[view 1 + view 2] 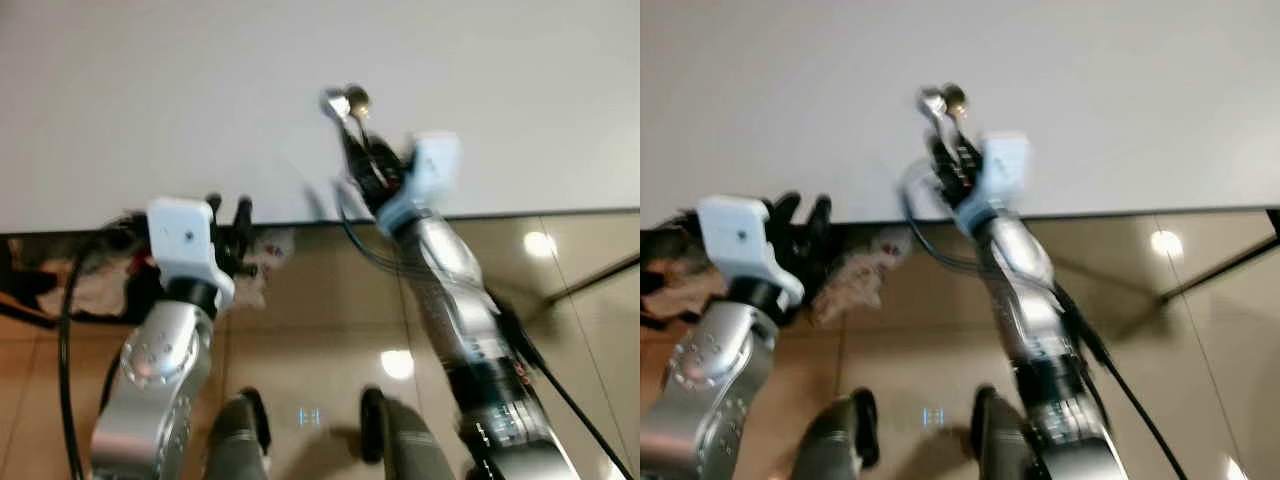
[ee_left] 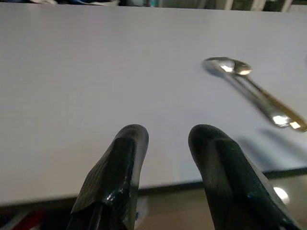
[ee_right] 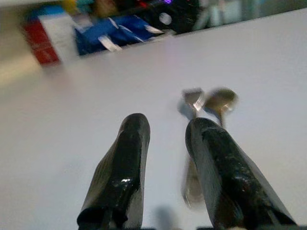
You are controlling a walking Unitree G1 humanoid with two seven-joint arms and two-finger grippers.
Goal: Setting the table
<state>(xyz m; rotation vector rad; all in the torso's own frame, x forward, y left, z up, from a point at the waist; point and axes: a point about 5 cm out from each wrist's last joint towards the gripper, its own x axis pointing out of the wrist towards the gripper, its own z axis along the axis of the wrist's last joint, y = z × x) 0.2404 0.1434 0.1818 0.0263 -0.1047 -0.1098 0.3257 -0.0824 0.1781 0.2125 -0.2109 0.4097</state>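
A metal spoon (image 1: 355,98) and fork (image 1: 332,102) lie side by side on the white table (image 1: 150,100), handles pointing toward me. My right gripper (image 1: 362,150) reaches over the table's near edge, just behind them. In the right wrist view this gripper (image 3: 165,127) is open, with nothing in the gap; the fork (image 3: 193,100) and spoon (image 3: 221,99) lie just beyond one finger. My left gripper (image 1: 228,212) hovers at the table's near edge, to the left. It is open and empty (image 2: 165,139), and the spoon (image 2: 229,66) shows off to its side.
The table's near edge (image 1: 500,213) runs across the view, with glossy tan floor tiles (image 1: 320,320) below it. Cloth-like clutter (image 1: 100,285) lies under the table at the left. A dark slanted bar (image 1: 600,275) crosses the floor at the right. Blue and red items (image 3: 96,33) sit past the table's far side.
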